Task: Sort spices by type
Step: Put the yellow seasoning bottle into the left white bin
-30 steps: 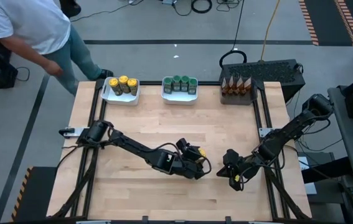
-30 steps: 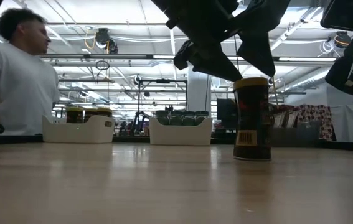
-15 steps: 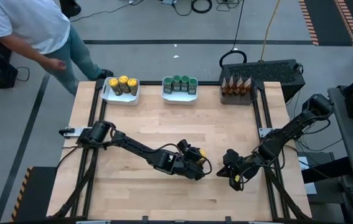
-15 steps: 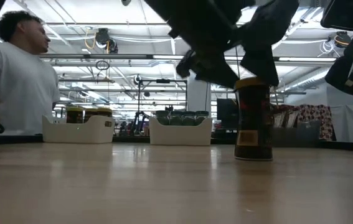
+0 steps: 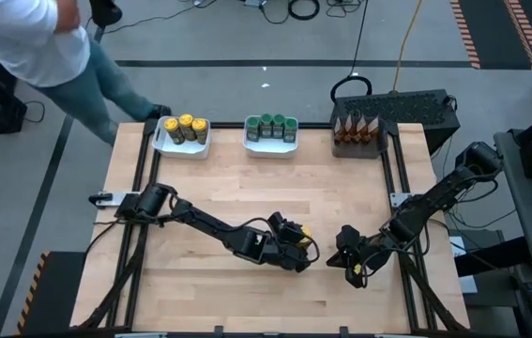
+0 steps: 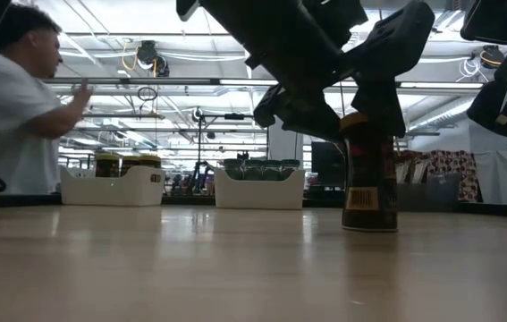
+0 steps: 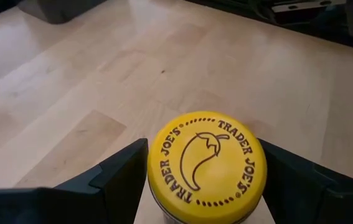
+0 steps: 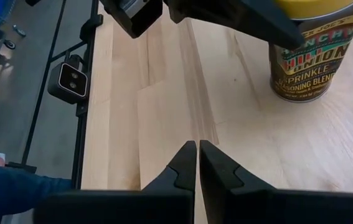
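One jar with a yellow lid (image 7: 206,158) stands upright on the table's near middle (image 6: 369,179), its base on the wood. My left gripper (image 7: 204,171) reaches over it from the left (image 5: 296,242), one finger on each side of the lid. My right gripper (image 8: 198,155) is shut and waits low, just right of the jar (image 5: 344,248). At the far edge stand a white tray of yellow-lidded jars (image 5: 181,130), a white tray of green-lidded jars (image 5: 272,128) and a dark tray of brown pointed packets (image 5: 357,130). My left gripper is open around the jar's yellow lid (image 7: 157,186), one finger on each side of the lid's rim. The fingers (image 6: 311,103) come slanting down from above and from the table's left. The jar stays upright with its base on the table (image 6: 369,228).
A person in a white shirt (image 5: 31,38) stands beyond the table's far left corner, one hand raised (image 6: 83,89). Bare wood (image 5: 247,188) lies between the arms and the trays. Black frame rails (image 5: 139,188) run along both sides.
My left gripper has sunk over the jar, and its fingers now cover the lid that showed yellow in the low view before. The jar has slid a little toward the table's right, still upright. The person has raised a hand.
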Available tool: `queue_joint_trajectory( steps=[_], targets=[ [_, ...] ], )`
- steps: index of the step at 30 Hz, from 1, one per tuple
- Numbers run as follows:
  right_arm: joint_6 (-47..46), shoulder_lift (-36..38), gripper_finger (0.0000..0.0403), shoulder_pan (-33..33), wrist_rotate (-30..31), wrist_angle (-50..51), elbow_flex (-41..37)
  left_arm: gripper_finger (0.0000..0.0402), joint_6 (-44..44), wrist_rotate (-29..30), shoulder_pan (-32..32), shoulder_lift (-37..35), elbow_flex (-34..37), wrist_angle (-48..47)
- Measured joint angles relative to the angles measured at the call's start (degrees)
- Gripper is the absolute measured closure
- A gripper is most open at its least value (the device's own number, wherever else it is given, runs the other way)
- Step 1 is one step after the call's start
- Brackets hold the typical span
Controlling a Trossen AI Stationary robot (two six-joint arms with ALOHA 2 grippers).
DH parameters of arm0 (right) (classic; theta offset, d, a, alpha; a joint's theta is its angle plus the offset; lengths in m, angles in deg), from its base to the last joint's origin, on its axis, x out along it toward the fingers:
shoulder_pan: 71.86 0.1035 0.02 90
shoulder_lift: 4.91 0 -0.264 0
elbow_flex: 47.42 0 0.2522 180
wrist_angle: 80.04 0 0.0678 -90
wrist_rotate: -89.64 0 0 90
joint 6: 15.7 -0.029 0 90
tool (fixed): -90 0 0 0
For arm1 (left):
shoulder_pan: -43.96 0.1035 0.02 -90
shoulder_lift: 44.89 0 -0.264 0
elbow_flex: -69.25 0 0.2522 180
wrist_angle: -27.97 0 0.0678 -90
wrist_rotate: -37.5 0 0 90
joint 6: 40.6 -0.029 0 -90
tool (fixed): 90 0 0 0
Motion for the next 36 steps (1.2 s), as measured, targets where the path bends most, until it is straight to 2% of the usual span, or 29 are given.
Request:
queue_joint_trajectory(
  steps=[4,8,19,24,31,36],
  targets=[
    [0.03,0.00,0.0403,0.00,-0.15,0.00,0.00,0.0129,-0.02,0.17,-0.02,0.00,0.00,-0.12],
    [0.24,0.00,0.0403,0.00,-0.15,0.02,0.00,0.0160,-0.02,0.31,-0.02,0.00,0.00,-0.36],
    [0.48,0.00,0.0403,0.00,-1.70,0.00,0.00,0.0162,-0.05,0.35,0.00,-1.68,0.07,-2.19],
    [0.96,0.00,0.0403,0.00,-1.70,0.03,0.00,0.0162,-0.03,0.50,0.00,-7.63,0.04,-7.47],
    [3.17,0.02,0.0403,0.00,-1.70,-0.12,0.00,0.0162,0.17,1.08,0.64,-19.22,0.02,-19.91],
    [4.94,0.02,0.0403,0.00,-1.70,-0.14,0.02,0.0162,6.45,2.34,2.80,-27.54,-0.02,-31.25]
  ],
)
